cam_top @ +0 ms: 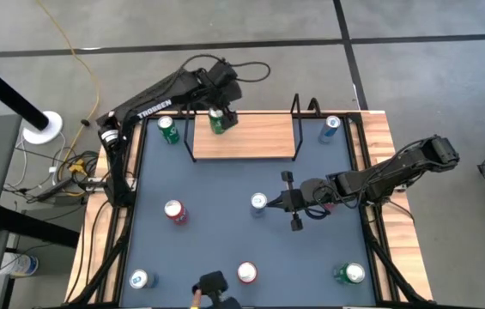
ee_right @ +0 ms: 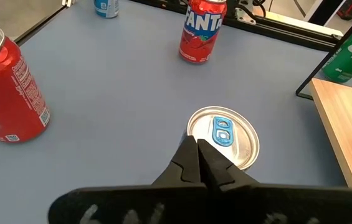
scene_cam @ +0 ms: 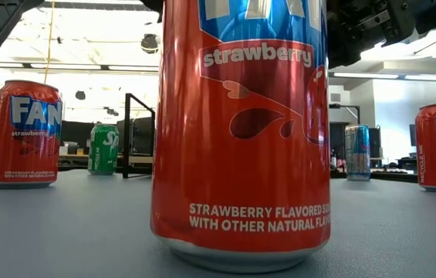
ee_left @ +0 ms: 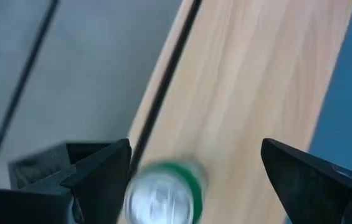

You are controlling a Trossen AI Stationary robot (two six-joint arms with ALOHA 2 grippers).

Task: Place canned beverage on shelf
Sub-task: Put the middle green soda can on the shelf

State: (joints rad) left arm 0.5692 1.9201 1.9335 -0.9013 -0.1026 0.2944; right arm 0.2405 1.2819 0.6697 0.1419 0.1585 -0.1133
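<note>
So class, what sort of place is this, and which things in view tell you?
Probably a robotics lab or workshop: two dark robot arms mounted at a wood-edged table, drink cans set out around a small wooden shelf, cables trailing over a bare concrete floor.

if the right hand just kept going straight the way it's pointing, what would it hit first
Most likely the blue-tabbed can standing right in front of the shut right hand. In the overhead view its tip points left at that can. Height is unclear, so it might skim over the lid instead.

green can (cam_top: 217, 121) blocks the shelf (cam_top: 251, 137) at its left end; the board's right stretch lies bare.
</note>
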